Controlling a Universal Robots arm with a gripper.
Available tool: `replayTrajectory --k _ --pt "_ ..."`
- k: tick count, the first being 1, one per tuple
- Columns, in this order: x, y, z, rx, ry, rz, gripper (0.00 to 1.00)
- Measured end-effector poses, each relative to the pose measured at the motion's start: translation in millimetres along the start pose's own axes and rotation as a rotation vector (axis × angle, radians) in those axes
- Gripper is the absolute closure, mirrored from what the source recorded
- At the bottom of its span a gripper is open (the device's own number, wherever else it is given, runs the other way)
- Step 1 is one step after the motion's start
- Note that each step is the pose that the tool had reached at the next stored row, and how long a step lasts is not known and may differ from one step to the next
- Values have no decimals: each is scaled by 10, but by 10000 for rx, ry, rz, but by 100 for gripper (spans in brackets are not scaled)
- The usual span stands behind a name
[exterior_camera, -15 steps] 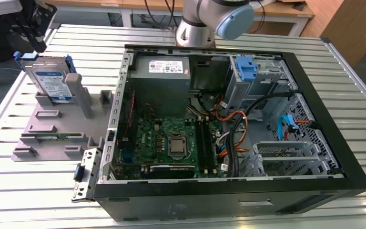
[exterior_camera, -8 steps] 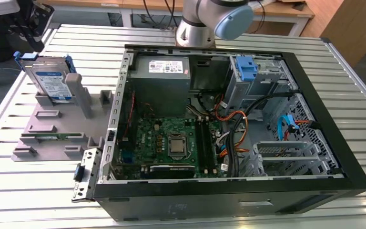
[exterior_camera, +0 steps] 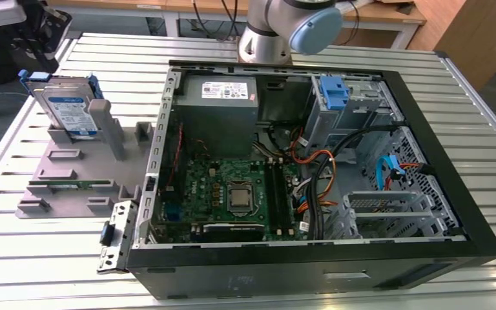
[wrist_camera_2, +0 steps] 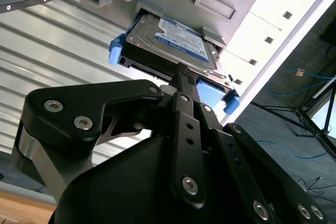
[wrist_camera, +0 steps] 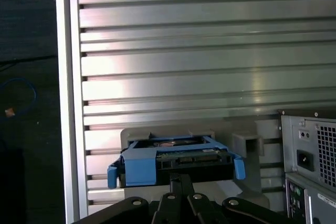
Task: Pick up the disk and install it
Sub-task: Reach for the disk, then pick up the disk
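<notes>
Short of the upright disk [wrist_camera_2: 173,43], the end effector [wrist_camera_2: 181,70] points at it, clenched and empty.

You'll see the disk [exterior_camera: 69,113] wears a white-and-blue label inside a blue bracket, on a grey stand [exterior_camera: 75,174]. The table [exterior_camera: 41,258] is silver with ribbed stripes. The computer case [exterior_camera: 317,274] is black (its board [exterior_camera: 222,190] green), like your tool [wrist_camera_2: 181,72].
</notes>
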State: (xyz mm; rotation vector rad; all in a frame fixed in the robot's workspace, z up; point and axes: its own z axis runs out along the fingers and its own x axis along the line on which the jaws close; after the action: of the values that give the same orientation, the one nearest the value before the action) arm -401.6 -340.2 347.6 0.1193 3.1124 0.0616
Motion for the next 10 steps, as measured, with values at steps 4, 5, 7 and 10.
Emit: replayTrajectory --k 4,5,7,10 --pt "19 -1 5 -2 -3 -2 89" --pt "19 0 5 -2 -3 -2 89" --pt "20 -1 8 -2 -3 -1 89" --pt "20 -1 8 -2 -3 -1 89"
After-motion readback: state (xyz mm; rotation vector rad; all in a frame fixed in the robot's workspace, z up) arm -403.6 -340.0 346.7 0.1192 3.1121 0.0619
